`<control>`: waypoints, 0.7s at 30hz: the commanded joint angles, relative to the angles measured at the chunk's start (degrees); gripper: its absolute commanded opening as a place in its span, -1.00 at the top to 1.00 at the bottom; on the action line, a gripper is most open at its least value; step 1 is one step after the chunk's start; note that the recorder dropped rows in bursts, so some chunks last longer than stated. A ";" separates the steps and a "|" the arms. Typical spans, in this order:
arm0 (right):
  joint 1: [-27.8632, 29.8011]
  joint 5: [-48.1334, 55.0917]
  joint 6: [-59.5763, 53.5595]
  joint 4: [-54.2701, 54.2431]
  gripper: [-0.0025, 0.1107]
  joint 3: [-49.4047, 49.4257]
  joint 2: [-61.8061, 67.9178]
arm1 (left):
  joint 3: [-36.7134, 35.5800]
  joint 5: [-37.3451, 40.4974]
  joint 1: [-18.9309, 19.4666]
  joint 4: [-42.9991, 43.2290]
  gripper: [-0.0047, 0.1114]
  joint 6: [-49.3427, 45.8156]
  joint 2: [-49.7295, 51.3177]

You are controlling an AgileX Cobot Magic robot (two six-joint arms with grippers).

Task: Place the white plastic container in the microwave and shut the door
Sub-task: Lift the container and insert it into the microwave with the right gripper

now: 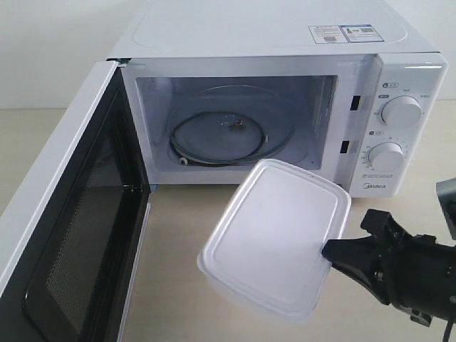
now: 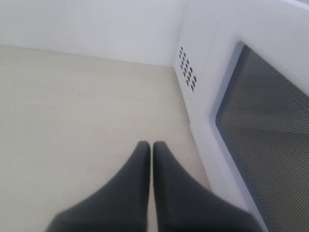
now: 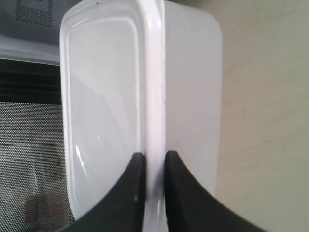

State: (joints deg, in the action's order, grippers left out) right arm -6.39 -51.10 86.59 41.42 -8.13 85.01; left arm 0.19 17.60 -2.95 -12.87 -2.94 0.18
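The white plastic container (image 1: 274, 239) hangs tilted above the table just in front of the microwave (image 1: 285, 85), whose cavity shows its glass turntable (image 1: 228, 132). My right gripper (image 1: 329, 251) is shut on the container's rim at its right side; in the right wrist view the fingers clamp the rim (image 3: 153, 96) of the container (image 3: 101, 106), with the gripper (image 3: 152, 158) at its near end. The door (image 1: 68, 221) stands wide open at the left, black perforated inner face showing. My left gripper (image 2: 150, 146) is shut and empty, beside the outer face of the door (image 2: 260, 125).
Two round dials (image 1: 400, 112) sit on the microwave's right panel. Vent holes (image 2: 187, 70) mark the microwave's side in the left wrist view. The light tabletop (image 1: 178, 285) lies below the container, between the open door and my right arm.
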 commanded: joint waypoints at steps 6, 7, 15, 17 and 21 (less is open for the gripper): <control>-29.68 0.82 -15.38 -49.88 0.96 -0.53 -0.34 | -0.19 -0.06 0.09 0.06 0.84 -0.02 -0.18; -33.14 1.54 -18.52 -56.83 0.96 -1.36 -0.34 | -0.19 -0.06 0.09 0.06 0.84 -0.02 -0.18; -43.28 11.24 -47.23 -85.70 0.96 -16.37 0.63 | -0.19 -0.06 0.09 0.06 0.84 -0.02 -0.18; -43.28 11.49 -48.99 -89.95 0.96 -19.64 2.67 | -0.19 -0.06 0.09 0.06 0.84 -0.02 -0.18; -43.28 10.55 -48.54 -92.51 0.96 -24.27 8.29 | -0.19 -0.06 0.09 0.06 0.84 -0.02 -0.18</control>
State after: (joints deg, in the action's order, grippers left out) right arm -49.59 -39.71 39.10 -48.68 -29.53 89.79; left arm 0.19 17.60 -2.95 -12.87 -2.94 0.18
